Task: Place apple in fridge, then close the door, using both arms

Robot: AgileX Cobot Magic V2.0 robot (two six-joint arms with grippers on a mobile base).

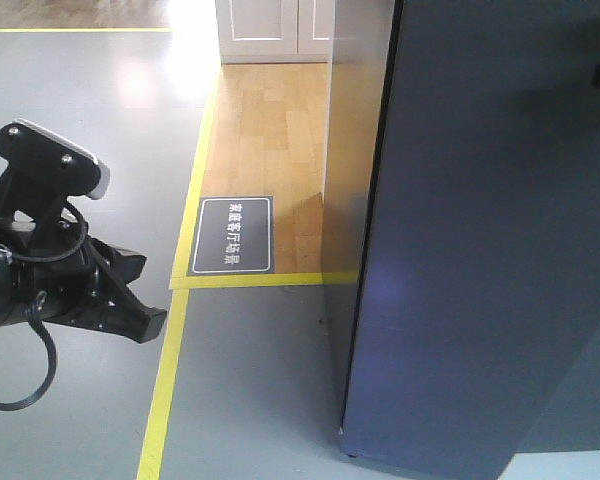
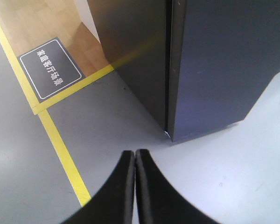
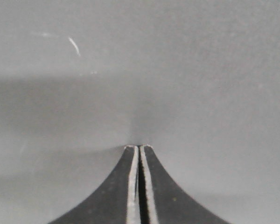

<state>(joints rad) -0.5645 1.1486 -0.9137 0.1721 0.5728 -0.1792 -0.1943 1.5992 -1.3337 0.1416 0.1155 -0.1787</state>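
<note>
The tall dark blue-grey fridge (image 1: 355, 150) is standing on the grey floor (image 1: 80, 120) with its flat dark blue-grey door (image 1: 480, 250) standing ajar at its front edge. The black left pincer (image 2: 134, 154) is hanging low above the floor near the door's bottom corner, its fingers pressed together on nothing. The black right pincer (image 3: 138, 148) is touching a plain grey surface (image 3: 177, 70) with its tips, likewise pressed together and gripping nothing. The apple is showing in no view.

Front view and left wrist: same fridge (image 1: 480, 250) corner.
</note>
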